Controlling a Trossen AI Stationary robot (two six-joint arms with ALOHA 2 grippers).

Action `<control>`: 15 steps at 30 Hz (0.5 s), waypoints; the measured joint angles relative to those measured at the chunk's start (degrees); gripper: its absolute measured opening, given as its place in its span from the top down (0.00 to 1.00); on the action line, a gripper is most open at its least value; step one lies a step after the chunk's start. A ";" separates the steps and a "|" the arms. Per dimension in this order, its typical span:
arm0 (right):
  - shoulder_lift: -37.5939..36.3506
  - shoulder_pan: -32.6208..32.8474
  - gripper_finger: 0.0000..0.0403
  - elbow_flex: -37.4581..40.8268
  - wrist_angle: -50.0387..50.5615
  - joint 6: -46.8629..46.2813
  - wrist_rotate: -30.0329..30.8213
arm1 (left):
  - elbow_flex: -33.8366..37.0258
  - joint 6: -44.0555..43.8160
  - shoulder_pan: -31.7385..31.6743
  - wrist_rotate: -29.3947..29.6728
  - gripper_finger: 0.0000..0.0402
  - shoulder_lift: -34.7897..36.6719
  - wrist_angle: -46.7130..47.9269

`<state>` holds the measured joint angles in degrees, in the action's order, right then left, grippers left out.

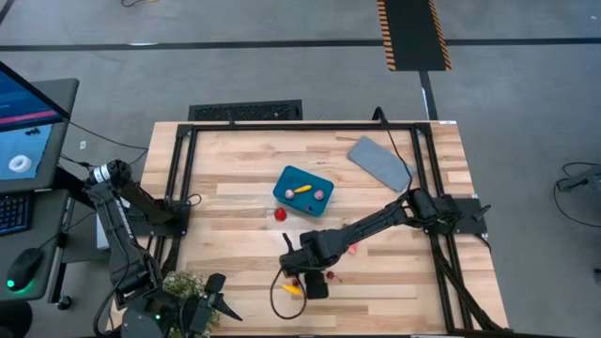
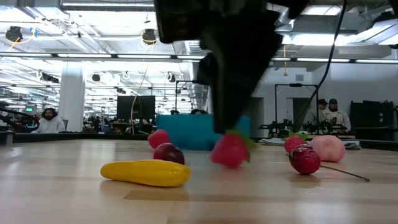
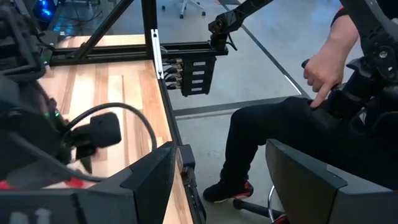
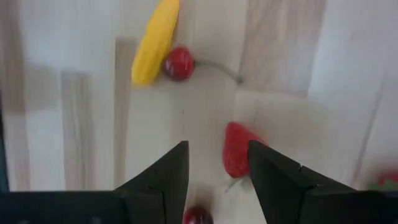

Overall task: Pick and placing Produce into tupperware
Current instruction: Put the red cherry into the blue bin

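Observation:
The teal tupperware (image 1: pixel 302 191) stands mid-table with a yellow piece and a pink piece inside; it also shows in the low view (image 2: pixel 186 132). My right gripper (image 4: pixel 217 149) is open, pointing down over loose produce near the table's front (image 1: pixel 308 278). A red strawberry (image 4: pixel 235 150) lies on the wood in the gap, close beside one finger (image 4: pixel 267 171); it also shows in the low view (image 2: pixel 230 150). A yellow piece (image 4: pixel 155 40) and a cherry (image 4: pixel 178 63) lie just beyond. My left gripper (image 1: pixel 218 302) waits open at the near left corner. My right gripper points down with the strawberry's side (image 4: pixel 245 155) right at the inner face of one finger. The finger covers that edge, so I cannot tell whether it touches. The other finger (image 4: pixel 171 171) stands clear of it.
A red berry (image 1: pixel 280 214) lies beside the tupperware. More produce lies to the right in the low view: a cherry (image 2: pixel 305 160) and a pink fruit (image 2: pixel 328 148). The grey lid (image 1: pixel 380 160) lies at the far right, the leafy plant (image 1: pixel 183 282) near my left arm. A person sits beyond the table's edge (image 3: pixel 298 118).

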<state>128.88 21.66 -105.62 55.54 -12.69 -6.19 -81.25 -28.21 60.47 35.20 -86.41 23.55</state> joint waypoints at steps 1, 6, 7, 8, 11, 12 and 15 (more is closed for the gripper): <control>0.00 0.14 0.53 0.54 -0.02 0.26 0.09 | 0.00 0.00 0.00 0.00 0.40 0.00 0.00; 0.02 0.15 0.53 1.86 1.32 0.21 0.14 | 0.00 0.02 0.00 -0.02 0.40 0.00 -0.02; 0.02 0.08 0.53 1.86 1.91 0.32 0.19 | 0.00 0.02 -0.02 -0.02 0.40 0.00 0.00; 0.02 0.07 0.53 1.86 2.32 0.56 0.29 | 0.00 0.04 -0.02 -0.02 0.40 0.00 0.02; 0.02 -0.02 0.53 1.86 3.03 0.65 0.24 | 0.00 0.44 -0.02 -0.02 0.40 0.00 0.04; 0.02 0.12 0.53 1.86 3.16 0.66 0.24 | -0.01 0.43 -0.02 -0.02 0.40 0.00 0.04; 0.02 0.66 0.53 1.86 4.43 0.62 -0.44 | 0.00 0.44 -0.02 -0.02 0.40 0.00 0.04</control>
<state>128.90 22.33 -103.77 59.97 -12.07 -6.63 -81.25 -27.77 60.45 35.18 -86.41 23.59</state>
